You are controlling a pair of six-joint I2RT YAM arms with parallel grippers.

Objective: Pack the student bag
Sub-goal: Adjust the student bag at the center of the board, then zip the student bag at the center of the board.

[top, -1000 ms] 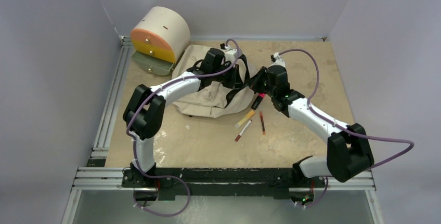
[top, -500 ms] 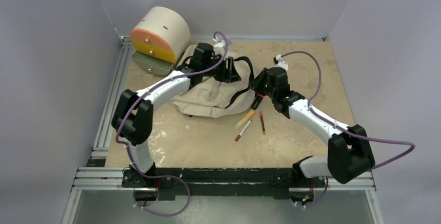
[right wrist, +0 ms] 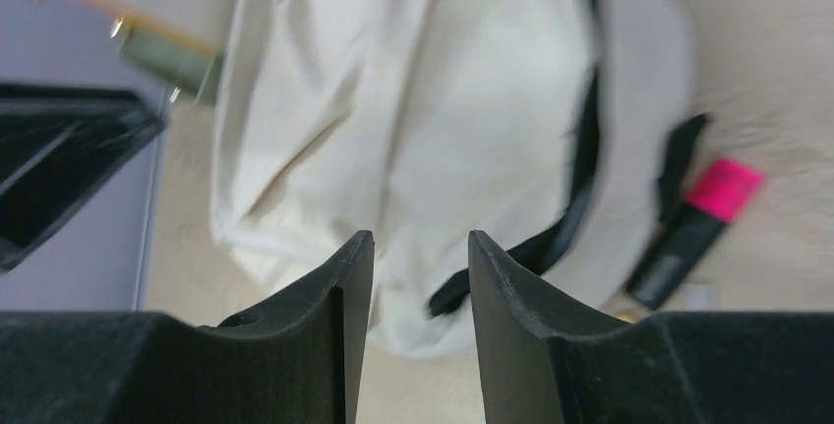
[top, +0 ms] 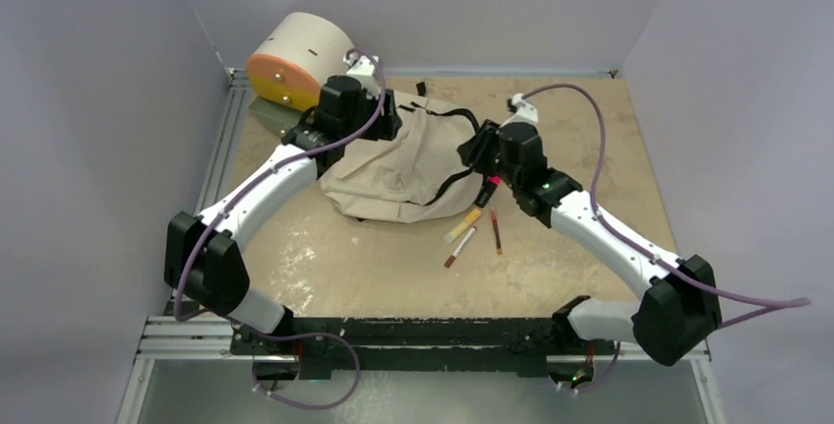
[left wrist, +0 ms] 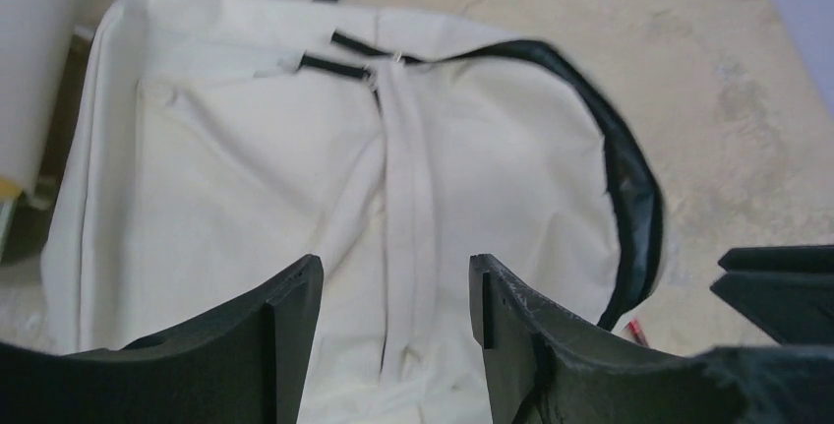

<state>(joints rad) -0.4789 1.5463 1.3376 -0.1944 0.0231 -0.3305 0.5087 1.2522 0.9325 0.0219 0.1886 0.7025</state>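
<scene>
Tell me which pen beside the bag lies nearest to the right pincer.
The black marker with the pink cap, alone close beside the right pincer; the rest lie farther off.

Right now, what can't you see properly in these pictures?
- Inside the soft beige fabric backpack: every view, its own cloth covers it.
- Bottom of the cream-and-orange round drawer unit: top view, the left arm crosses it.
- Thin loose pens: top view, too small to tell kinds.
- Pink-capped black marker: right wrist view, blurred.
</scene>
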